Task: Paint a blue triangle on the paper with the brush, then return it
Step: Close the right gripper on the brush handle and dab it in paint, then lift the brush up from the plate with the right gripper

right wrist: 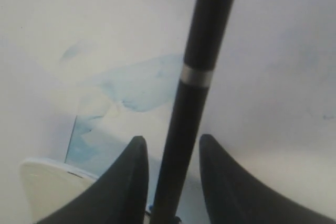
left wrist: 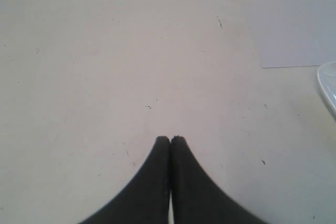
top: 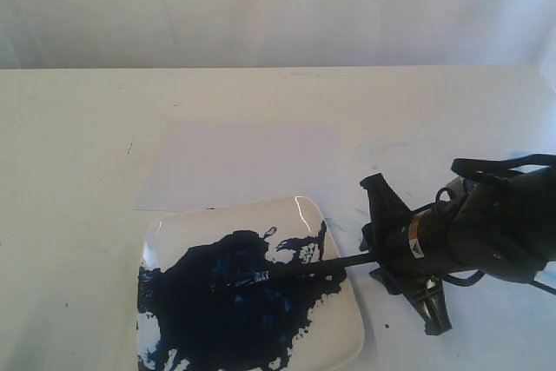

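The brush (top: 287, 271) lies across the white plate (top: 346, 336), its bristle end in the dark-blue paint puddle (top: 217, 314). Its black handle runs right, past the plate's rim. My right gripper (top: 375, 258) is at that handle end. In the right wrist view the handle (right wrist: 197, 51) passes between the right gripper's (right wrist: 170, 140) two fingers with a gap on each side, so it is open around the handle. The paper (top: 234, 162) lies behind the plate, plain, and no blue triangle is in view. My left gripper (left wrist: 170, 139) is shut and empty over bare table.
Pale blue smears (right wrist: 142, 85) mark the table to the right of the plate. The left wrist view catches a corner of the paper (left wrist: 299, 35) and the plate's rim (left wrist: 328, 85). The right arm's cables (top: 504, 167) hang at the right edge.
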{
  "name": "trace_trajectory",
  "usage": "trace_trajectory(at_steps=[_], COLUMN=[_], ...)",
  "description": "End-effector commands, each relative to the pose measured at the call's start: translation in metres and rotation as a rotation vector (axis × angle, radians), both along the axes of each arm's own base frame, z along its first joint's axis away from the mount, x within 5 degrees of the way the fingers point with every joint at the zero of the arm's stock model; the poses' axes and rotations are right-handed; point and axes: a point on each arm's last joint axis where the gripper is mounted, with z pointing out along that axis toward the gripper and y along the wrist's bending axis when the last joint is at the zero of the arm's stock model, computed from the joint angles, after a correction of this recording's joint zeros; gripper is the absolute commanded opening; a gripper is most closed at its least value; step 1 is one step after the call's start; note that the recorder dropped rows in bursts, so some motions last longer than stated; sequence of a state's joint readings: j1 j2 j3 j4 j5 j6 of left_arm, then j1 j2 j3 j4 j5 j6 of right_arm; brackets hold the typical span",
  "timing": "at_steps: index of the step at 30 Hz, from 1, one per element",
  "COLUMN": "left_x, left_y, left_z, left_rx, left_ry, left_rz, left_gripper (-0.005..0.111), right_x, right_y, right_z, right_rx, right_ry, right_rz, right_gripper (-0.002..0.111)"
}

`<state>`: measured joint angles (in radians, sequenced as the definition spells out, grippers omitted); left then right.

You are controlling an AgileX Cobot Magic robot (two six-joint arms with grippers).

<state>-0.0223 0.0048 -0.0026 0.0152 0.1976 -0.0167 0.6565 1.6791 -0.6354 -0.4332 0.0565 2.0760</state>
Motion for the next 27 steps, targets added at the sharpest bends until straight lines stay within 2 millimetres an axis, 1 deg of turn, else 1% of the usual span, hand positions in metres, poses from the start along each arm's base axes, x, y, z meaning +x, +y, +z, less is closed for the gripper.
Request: trace_trajectory(at_steps=[1, 4, 8, 16, 19, 27], left_x=[-0.0001, -0.0001, -0.0001, -0.0001, -0.0001, -0.0001], left_y=[-0.0004, -0.0004, -0.0004, -0.0004, -0.0004, -0.0004], left_z=[-0.0004, -0.0004, -0.0004, -0.0004, -0.0004, -0.0004], left_rx=[-0.011, -0.011, -0.011, -0.011, -0.011, -0.011], left_ry=[-0.005, -0.005, -0.005, -0.005, -0.005, -0.005], left_rz=[-0.002, -0.002, -0.002, -0.002, -0.002, -0.002], left_gripper=[0.000, 0.000, 0.000, 0.000, 0.000, 0.000], right_x=[0.0033, 0.0031, 0.0019, 0.0018, 0.0018, 0.0033], right_y=[-0.0052, -0.0053, -0.0079, -0.0082, -0.0082, -0.0049], right_z=[0.0043, 0.0081, 0.0070, 0.0069, 0.0069, 0.0088], right_rx=[-0.024, -0.016, -0.044, -0.052, -0.052, -0.016], right_ry=[-0.027, -0.038, -0.020, -0.021, -0.021, -0.045], right_rz=[0.025, 0.025, 0.017, 0.025, 0.025, 0.035], right_gripper=[0.032, 0.030, 0.024, 0.023, 0.014, 0.001])
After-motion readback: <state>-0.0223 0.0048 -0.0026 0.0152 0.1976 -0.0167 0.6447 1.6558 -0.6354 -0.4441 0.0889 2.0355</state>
